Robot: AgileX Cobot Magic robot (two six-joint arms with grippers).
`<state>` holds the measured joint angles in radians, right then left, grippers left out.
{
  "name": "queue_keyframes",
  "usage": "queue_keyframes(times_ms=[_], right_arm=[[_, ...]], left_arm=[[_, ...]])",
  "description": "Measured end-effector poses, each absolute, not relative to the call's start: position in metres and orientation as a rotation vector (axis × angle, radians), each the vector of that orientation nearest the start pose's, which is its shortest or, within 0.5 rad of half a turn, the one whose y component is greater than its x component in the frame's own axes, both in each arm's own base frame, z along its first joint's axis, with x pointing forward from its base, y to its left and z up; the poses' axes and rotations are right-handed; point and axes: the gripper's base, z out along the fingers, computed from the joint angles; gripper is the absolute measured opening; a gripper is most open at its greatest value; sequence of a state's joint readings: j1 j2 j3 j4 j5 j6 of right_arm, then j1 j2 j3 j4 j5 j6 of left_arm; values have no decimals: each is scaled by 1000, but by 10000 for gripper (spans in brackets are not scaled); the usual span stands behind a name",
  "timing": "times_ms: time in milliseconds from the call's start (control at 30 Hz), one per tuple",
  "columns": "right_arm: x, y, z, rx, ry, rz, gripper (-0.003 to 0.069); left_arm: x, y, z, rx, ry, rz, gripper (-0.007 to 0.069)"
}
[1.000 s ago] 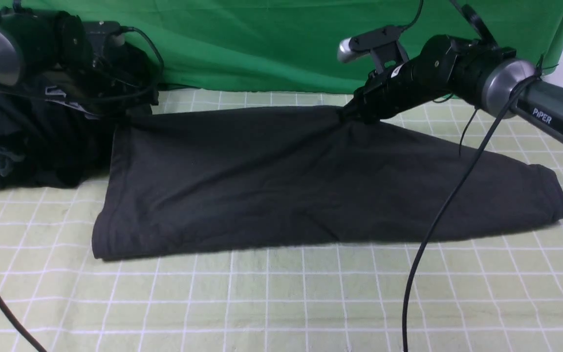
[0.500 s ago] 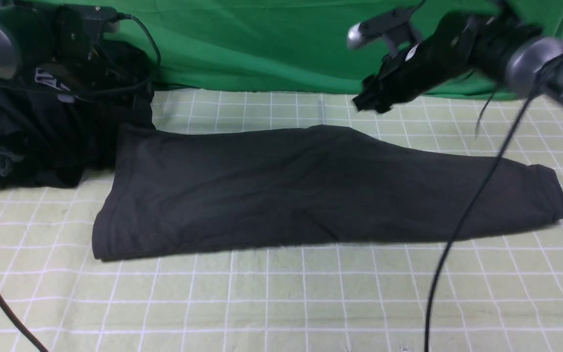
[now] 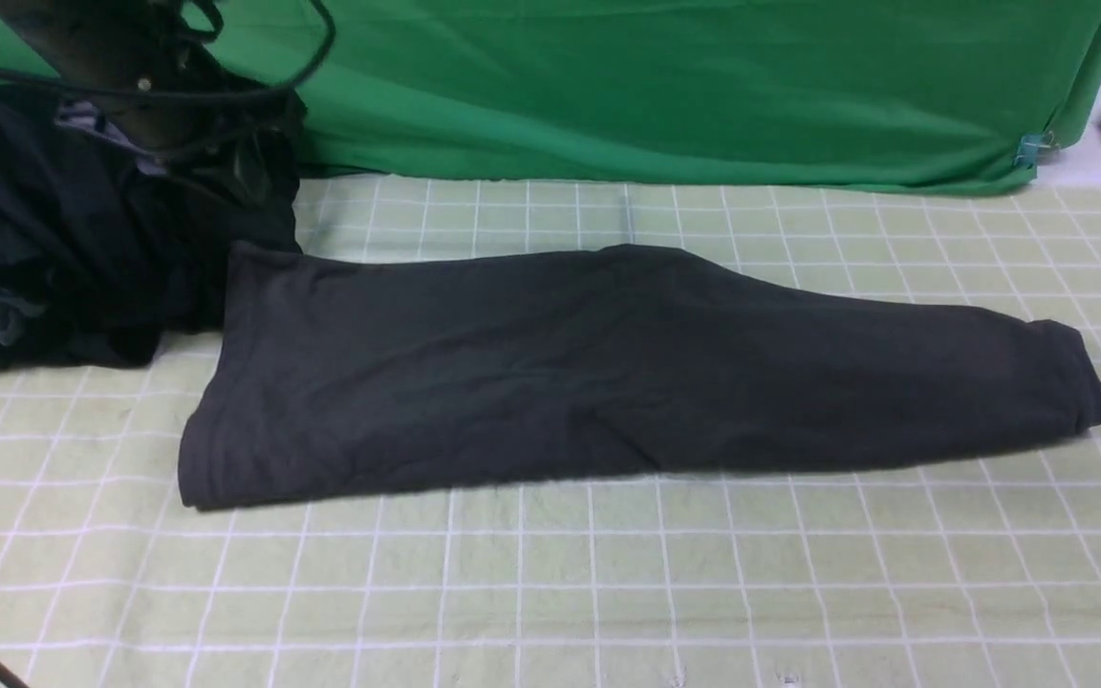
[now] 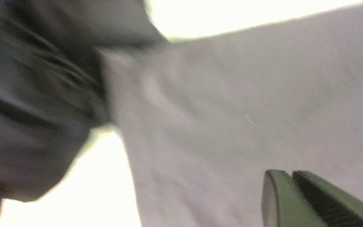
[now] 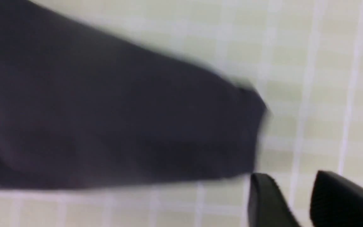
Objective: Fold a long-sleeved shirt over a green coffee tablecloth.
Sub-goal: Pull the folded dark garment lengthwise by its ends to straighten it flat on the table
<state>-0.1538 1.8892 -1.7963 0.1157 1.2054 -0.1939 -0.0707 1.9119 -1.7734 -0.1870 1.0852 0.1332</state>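
Long-sleeved shirt lies folded on green coffee tablecloth.
Right end effector parted, empty, just beside the cuff; left end effector closed, gripping nothing, above grey cloth.

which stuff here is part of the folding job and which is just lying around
For the job: shirt, gridded tablecloth.
Just lying about: dark clothes pile, plain green drape.
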Motion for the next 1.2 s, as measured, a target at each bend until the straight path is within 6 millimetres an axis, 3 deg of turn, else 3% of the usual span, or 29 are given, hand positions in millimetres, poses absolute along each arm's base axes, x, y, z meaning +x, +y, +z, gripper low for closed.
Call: queue_keyframes(times_ms=[33,133,233,300,433,533,767,833,900,1000,1100,1200], right_arm=[[403,-57,313,-10,2773,69,251],[396,-80,279,123,2832,74,432],[402,-83,257,141,2843,75,565],[409,-82,244,135,2846,80,613],[425,-75,210,115,2885,100,641],[433,-71,191,100,2912,114,642],[442,-65,165,71,2931,139,634],[443,-65,163,66,2928,139,609],[444,-65,161,65,2929,147,527],[444,-64,159,29,2930,157,323],[444,-63,160,-7,2934,169,74],[443,-64,163,-13,2956,153,31]], left_arm=[[416,-47,302,214,2692,-234,19],[398,-70,277,289,2721,-242,-6],[384,-87,247,347,2727,-228,-7],[377,-92,228,371,2734,-198,-7],[367,-83,188,355,2774,-64,-8],[364,-78,172,339,2799,8,-8],[364,-77,168,320,2794,28,-8],[364,-77,168,321,2794,29,-7],[364,-77,168,323,2793,29,-7],[364,-77,168,322,2793,28,-6],[364,-77,168,319,2794,24,-6],[363,-77,168,319,2798,25,-6]])
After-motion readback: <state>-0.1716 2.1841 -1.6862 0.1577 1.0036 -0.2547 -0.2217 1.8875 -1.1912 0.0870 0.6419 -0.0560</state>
